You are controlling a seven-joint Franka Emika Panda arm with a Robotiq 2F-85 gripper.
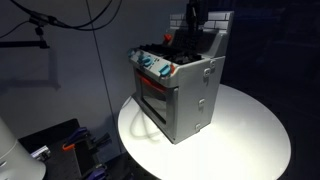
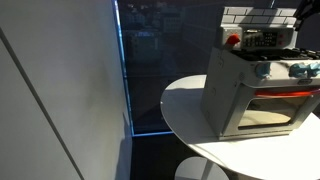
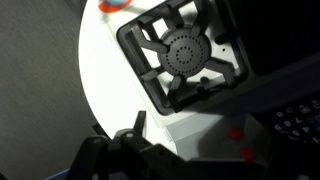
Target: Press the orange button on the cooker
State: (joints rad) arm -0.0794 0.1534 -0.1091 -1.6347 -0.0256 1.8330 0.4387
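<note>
Round white table (image 1: 250, 135) under upright cooker (image 1: 190, 95), oven door (image 1: 155, 100) toward rim.

The arm (image 1: 192, 14) comes down from 12 o'clock in an exterior view as a dark, nearly upright column. In an exterior view only its dark end shows, at the 1 o'clock corner. In the wrist view the pincer (image 3: 133, 152) enters from 6 o'clock, dark and blurred. One finger (image 3: 137, 124) points toward 12 o'clock. The jaws are spread wide.
</note>
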